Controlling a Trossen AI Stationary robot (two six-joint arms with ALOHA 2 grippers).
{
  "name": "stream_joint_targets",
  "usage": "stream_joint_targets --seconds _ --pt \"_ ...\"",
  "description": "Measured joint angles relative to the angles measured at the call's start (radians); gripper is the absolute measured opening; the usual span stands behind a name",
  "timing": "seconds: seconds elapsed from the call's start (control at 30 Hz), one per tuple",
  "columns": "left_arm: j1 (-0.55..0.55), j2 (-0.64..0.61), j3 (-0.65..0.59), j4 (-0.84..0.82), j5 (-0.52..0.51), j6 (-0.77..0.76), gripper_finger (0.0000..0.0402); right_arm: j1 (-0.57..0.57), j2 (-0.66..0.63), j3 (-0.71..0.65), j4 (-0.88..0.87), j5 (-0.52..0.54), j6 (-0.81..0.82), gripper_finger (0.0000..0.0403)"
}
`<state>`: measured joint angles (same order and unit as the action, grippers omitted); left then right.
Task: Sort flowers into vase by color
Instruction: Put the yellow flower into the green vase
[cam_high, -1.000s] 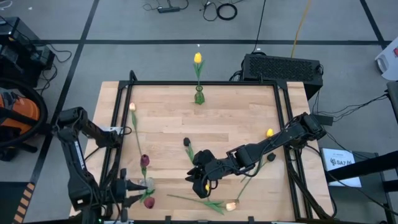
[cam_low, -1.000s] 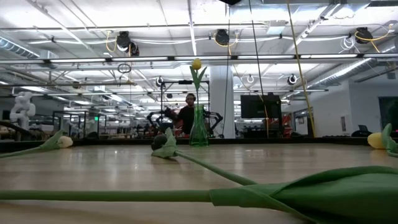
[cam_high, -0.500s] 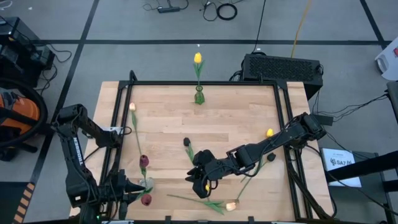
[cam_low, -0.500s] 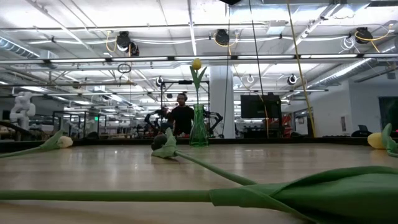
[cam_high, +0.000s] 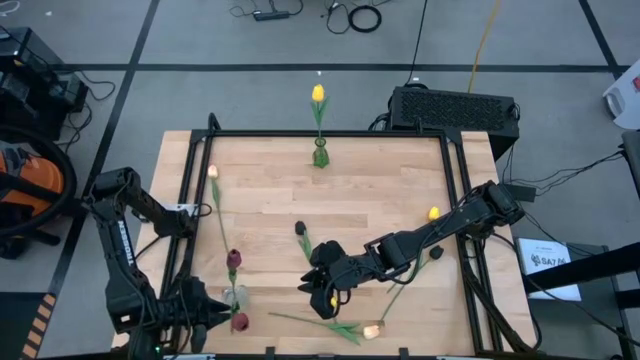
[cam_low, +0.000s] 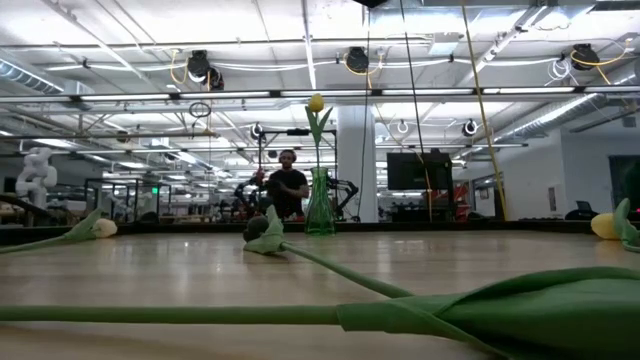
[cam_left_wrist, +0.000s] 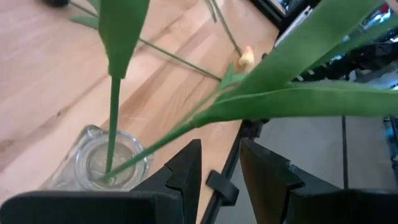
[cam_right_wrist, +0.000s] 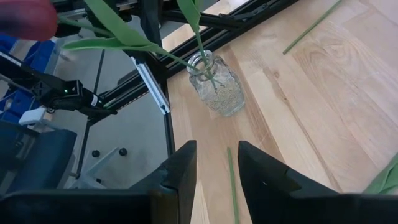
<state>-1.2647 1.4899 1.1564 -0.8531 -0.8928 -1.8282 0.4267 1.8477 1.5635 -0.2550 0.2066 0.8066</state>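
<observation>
Wooden surface (cam_high: 380, 200) carried the flowers, most of them lying flat. A green vase (cam_high: 320, 156) stood at the far edge with one yellow tulip (cam_high: 317, 93) upright in it. A clear vase (cam_high: 233, 296) stood near the front left corner, holding two dark red tulips (cam_high: 233, 259).

The left pincer (cam_high: 205, 312) was well above the front left corner, just beside the clear vase. In the left wrist view its fingers (cam_left_wrist: 186, 171) stood a little apart with nothing between them, and the glass jar (cam_left_wrist: 99, 158) with green stems was right before them.

The right pincer (cam_high: 322, 285) was over the front middle of the surface, its arm reaching in from the right. In the right wrist view its fingers (cam_right_wrist: 181, 163) were slightly open and held nothing; a loose stem (cam_right_wrist: 232, 180) lay on the wood between them.

Other flowers lay around: a near-black tulip (cam_high: 300, 229) near the middle, a pale tulip (cam_high: 212, 172) on the left, a yellow one (cam_high: 433, 213) on the right, and a peach one (cam_high: 373, 329) at the front.
</observation>
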Motion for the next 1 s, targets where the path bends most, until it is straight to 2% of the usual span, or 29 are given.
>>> stream_joint_targets --seconds 0.37,0.7,1.0 --pt "-0.061 -0.031 0.058 -0.057 -0.005 0.007 0.0116 0.001 0.0 0.0 0.0 0.0 -0.008 0.011" --pt "-0.073 -0.236 0.063 -0.339 -0.045 0.045 0.0116 0.001 0.0 0.0 -0.001 0.001 0.013 0.0109" --pt "-0.062 -0.495 0.064 -0.359 -0.316 0.362 0.0116 0.001 0.0 0.0 -0.001 0.028 0.046 0.011"
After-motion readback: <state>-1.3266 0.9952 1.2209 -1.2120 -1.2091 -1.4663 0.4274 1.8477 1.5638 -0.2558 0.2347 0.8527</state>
